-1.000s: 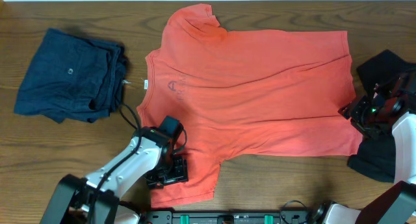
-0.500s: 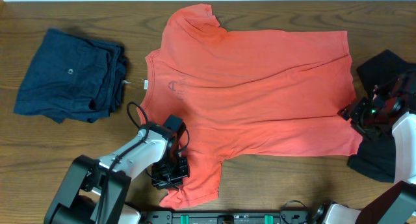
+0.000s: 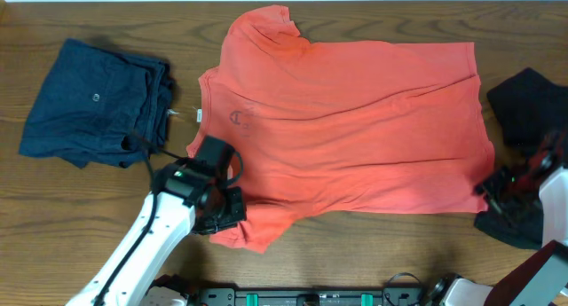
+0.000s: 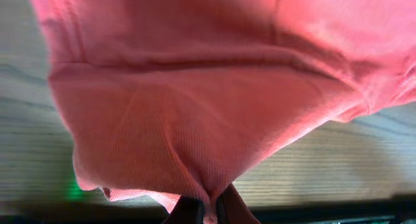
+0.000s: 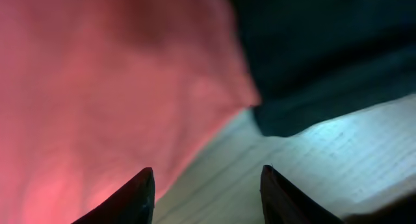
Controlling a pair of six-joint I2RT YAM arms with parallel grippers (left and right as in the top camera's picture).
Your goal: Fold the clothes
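Three garments: coral T-shirt (image 3: 355, 120) pinched by left gripper (image 4: 207, 210), navy (image 3: 89, 102), black (image 3: 528, 102); right gripper (image 5: 205, 175) open

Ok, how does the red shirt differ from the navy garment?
The red shirt lies spread flat mid-table; the navy garment sits folded at the left. The red shirt is far larger than the navy garment. The left fingers pinch the red shirt's sleeve; nothing grips the navy garment. Both lie on the table.

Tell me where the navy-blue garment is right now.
In the overhead view, the navy-blue garment lies folded at the left end of the table, just left of the collar of the coral-red T-shirt and not touching it.
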